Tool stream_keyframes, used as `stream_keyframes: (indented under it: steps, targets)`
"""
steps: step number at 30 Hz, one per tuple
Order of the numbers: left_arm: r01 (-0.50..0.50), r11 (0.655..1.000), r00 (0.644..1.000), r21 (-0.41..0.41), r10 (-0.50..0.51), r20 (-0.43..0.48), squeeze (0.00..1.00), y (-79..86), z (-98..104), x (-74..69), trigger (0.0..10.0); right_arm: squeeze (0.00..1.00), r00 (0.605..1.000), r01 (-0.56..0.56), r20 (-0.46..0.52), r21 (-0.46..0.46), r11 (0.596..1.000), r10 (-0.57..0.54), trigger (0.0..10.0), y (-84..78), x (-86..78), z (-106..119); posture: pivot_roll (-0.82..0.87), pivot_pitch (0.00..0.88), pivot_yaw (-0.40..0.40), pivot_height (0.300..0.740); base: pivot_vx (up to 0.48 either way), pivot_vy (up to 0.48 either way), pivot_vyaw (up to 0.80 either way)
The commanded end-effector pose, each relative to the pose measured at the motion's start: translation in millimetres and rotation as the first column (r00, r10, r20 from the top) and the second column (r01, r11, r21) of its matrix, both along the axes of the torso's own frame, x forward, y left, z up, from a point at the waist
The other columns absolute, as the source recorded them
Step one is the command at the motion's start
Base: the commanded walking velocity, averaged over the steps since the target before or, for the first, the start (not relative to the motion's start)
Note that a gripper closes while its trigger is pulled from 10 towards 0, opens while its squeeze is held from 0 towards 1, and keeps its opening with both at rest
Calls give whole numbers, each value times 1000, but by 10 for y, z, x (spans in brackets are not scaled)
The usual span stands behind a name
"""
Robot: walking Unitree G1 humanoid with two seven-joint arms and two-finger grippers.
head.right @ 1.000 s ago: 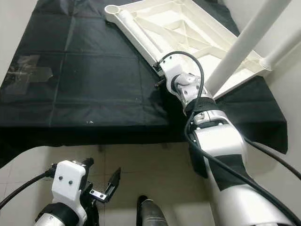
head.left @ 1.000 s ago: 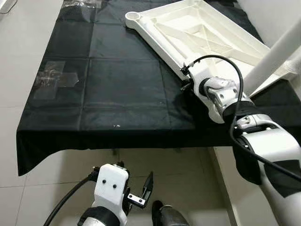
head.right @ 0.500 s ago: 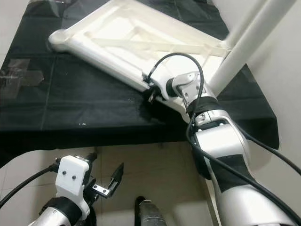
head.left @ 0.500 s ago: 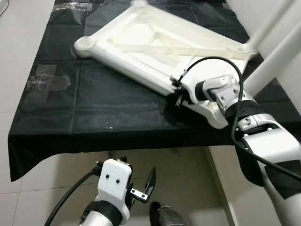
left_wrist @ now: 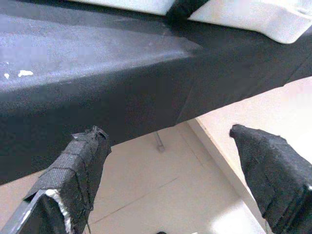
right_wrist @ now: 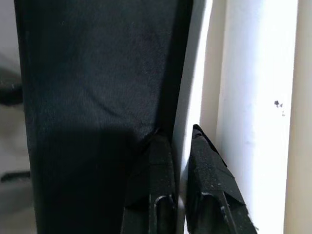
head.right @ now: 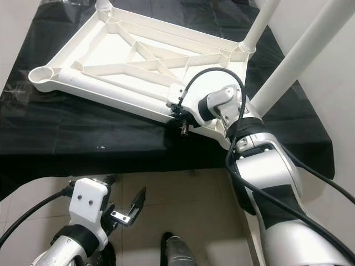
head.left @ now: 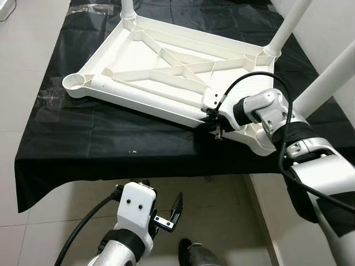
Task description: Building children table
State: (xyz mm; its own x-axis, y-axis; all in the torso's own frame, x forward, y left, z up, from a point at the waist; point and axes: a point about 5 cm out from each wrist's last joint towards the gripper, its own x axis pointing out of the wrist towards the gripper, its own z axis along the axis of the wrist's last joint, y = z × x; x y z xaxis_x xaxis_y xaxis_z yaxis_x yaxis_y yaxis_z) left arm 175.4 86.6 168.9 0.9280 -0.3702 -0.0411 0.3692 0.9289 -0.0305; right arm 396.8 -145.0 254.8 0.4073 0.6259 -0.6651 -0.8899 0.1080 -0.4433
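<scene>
The white plastic table top (head.left: 166, 72) lies upside down on the black cloth (head.left: 111, 138), ribs facing up. White legs stand in three corners: far left (head.left: 127, 6), far right (head.left: 288, 25) and near right (head.left: 333, 72). The near-left corner socket (head.left: 74, 83) holds no leg. My right gripper (head.left: 215, 126) is shut on the top's near rim (right_wrist: 187, 87), which is pinched between the black fingers (right_wrist: 207, 180). My left gripper (head.left: 169, 213) hangs open below the cloth's front edge, holding nothing, its pads (left_wrist: 83, 165) wide apart.
The black cloth hangs over the front edge of the work surface (head.left: 33, 183). Pale floor tiles (head.left: 28, 50) lie to the left and below. A white wall (head.left: 333, 22) runs close along the right side. A dark foot (head.left: 194, 257) shows at the bottom.
The table top has swung round in my right gripper's hold: its socket corner went from the far middle to the near left. The left arm barely moved.
</scene>
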Motion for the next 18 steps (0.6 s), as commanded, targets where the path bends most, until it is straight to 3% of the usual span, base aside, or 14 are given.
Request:
stream_keyframes:
  steps: [1,2,3,4,5,8,9,10,14,15,16,17,18]
  targets:
    - [10,1000,999,-1,-10,-34,0,-9,-81,-10,10000,0,980,-109,-188,-276,955,57,0,-118,-124,-449,50,251,-102,740,0,0,0]
    - [10,1000,999,-1,-10,-34,0,-9,-81,-10,10000,0,980,-109,-188,-276,955,57,0,-118,-124,-449,50,251,-102,740,0,0,0]
    - [11,1000,999,2,-10,-32,0,-9,-93,0,10000,0,983,-106,-174,-303,947,55,1569,-145,-119,-436,49,228,-101,740,0,0,0]
    - [11,1000,999,3,-11,-31,0,-10,-106,14,10000,0,986,-104,-157,-330,938,54,4941,-171,-113,-424,48,214,-104,740,0,0,0]
    - [11,1000,1000,5,-11,-29,0,-11,-113,24,10000,0,989,-96,-137,-338,936,52,10000,-179,-103,-404,48,214,-104,740,0,0,0]
    - [11,1000,1000,5,-11,-28,0,-9,-121,35,10000,0,990,-93,-132,-321,943,52,10000,-164,-97,-374,49,207,-104,740,0,0,0]
    - [12,1000,1000,6,-11,-26,0,-8,-129,48,10000,1000,993,-73,-111,-269,960,45,10000,-113,-76,-331,44,189,-101,740,0,0,0]
    - [13,1000,1000,6,-12,-23,0,-9,-146,74,10000,1000,993,-73,-109,-205,976,52,10000,-55,-68,-278,41,171,-98,740,0,0,0]
    - [15,1000,1000,7,-15,-20,0,-13,-157,93,10000,1000,990,-89,-122,-165,982,69,10000,-25,-72,-231,41,164,-99,740,0,0,0]
    - [17,1000,1000,7,-16,-18,0,-15,-161,103,10000,184,990,-86,-121,-139,987,69,10000,-3,-67,-201,40,161,-98,740,0,0,0]
    - [17,1000,1000,7,-17,-15,0,-16,-163,113,10000,184,991,-82,-119,-107,991,69,10000,31,-60,-164,36,160,-98,740,0,0,0]
    - [18,1000,1000,6,-18,-12,0,-20,-165,128,10000,0,991,-75,-114,-52,996,69,10000,99,-48,-112,32,161,-95,740,0,0,0]
    - [19,1000,1000,5,-19,-9,0,-22,-168,138,10000,0,991,-73,-113,-19,997,71,10000,143,-42,-81,32,161,-95,740,0,0,0]
